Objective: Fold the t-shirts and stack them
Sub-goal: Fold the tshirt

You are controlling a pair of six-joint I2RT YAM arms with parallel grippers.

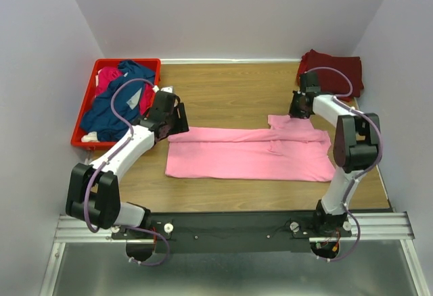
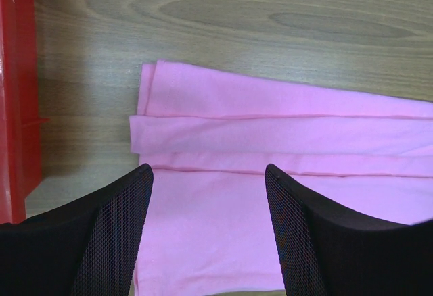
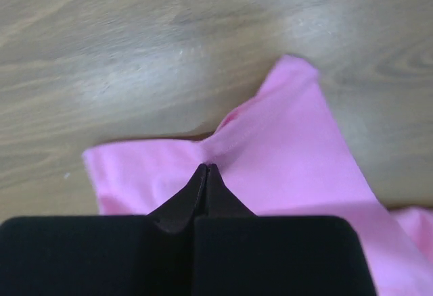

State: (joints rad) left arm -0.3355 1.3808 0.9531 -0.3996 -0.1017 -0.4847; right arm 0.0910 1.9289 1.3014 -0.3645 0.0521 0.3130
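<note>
A light pink t-shirt (image 1: 250, 153) lies folded lengthwise across the middle of the table, one sleeve sticking out at its far right. My left gripper (image 1: 177, 117) hovers over the shirt's left end, open, and in the left wrist view the pink t-shirt (image 2: 270, 113) shows bare between the left gripper (image 2: 208, 171) fingers. My right gripper (image 1: 298, 111) is shut on the cloth at the sleeve. Seen from the right wrist, the pink t-shirt (image 3: 291, 147) puckers at the right gripper (image 3: 207, 167) tips. A dark maroon t-shirt (image 1: 333, 67) sits folded at the far right corner.
A red crate (image 1: 85, 107) stands at the far left, holding a crumpled navy blue t-shirt (image 1: 111, 105) and a magenta t-shirt (image 1: 107, 80). The crate wall (image 2: 13, 93) is close to the left of my left gripper. Walls enclose the table's back and sides.
</note>
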